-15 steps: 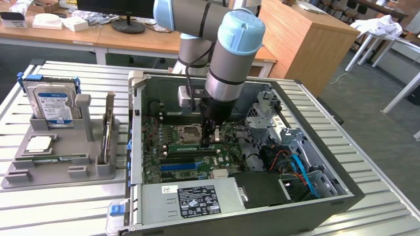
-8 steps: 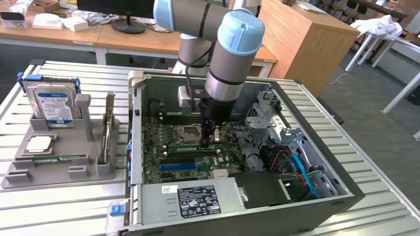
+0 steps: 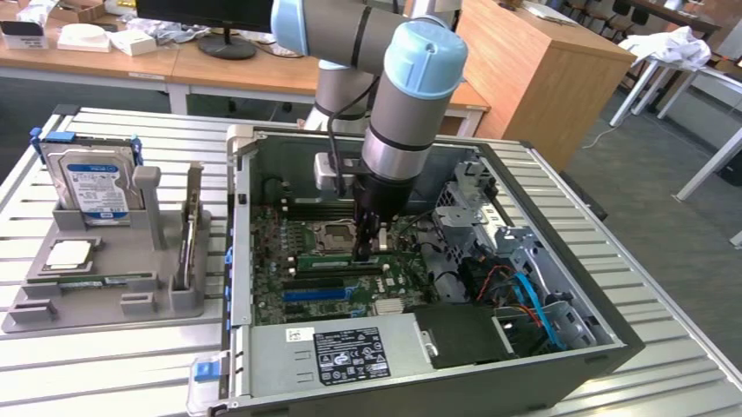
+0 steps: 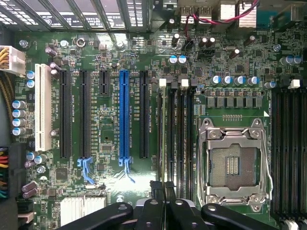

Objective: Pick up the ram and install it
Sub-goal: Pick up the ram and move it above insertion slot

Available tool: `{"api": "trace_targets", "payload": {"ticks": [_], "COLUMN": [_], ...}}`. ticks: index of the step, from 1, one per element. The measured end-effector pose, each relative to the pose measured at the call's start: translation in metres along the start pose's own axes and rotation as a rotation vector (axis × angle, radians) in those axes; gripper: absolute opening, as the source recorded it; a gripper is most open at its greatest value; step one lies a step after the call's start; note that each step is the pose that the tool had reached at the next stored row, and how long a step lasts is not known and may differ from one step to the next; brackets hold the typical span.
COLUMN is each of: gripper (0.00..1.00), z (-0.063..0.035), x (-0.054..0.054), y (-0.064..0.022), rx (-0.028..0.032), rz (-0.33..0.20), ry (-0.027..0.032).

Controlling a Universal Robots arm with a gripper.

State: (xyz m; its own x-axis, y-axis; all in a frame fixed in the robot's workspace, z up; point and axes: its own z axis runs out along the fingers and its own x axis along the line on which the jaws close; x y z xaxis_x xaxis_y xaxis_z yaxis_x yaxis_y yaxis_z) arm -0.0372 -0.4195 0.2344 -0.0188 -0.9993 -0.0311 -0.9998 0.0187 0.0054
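Slatted metal table [image 3: 116,365], wooden desks behind, and an open computer case [image 3: 579,347] sitting on it. The ram [image 3: 330,258] is a long, thin green stick, standing on edge in a slot near the middle of the motherboard [image 3: 273,261], just beside the empty processor socket [image 3: 336,233]. The gripper [image 3: 368,252] is right on it, black fingers pinched together on its top edge.

Robotics lab: wooden desks [image 3: 232,69], monitor [image 3: 208,10], open computer case [image 3: 522,382].
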Motion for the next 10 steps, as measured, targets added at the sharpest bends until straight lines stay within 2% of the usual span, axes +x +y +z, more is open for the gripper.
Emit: {"api": "trace_targets", "payload": {"ticks": [10], "gripper": [0.11], "z": [0.0001], "x": [-0.0005], "y": [0.0001], "rx": [-0.0001], "rz": [0.0], "ry": [0.0003]}}
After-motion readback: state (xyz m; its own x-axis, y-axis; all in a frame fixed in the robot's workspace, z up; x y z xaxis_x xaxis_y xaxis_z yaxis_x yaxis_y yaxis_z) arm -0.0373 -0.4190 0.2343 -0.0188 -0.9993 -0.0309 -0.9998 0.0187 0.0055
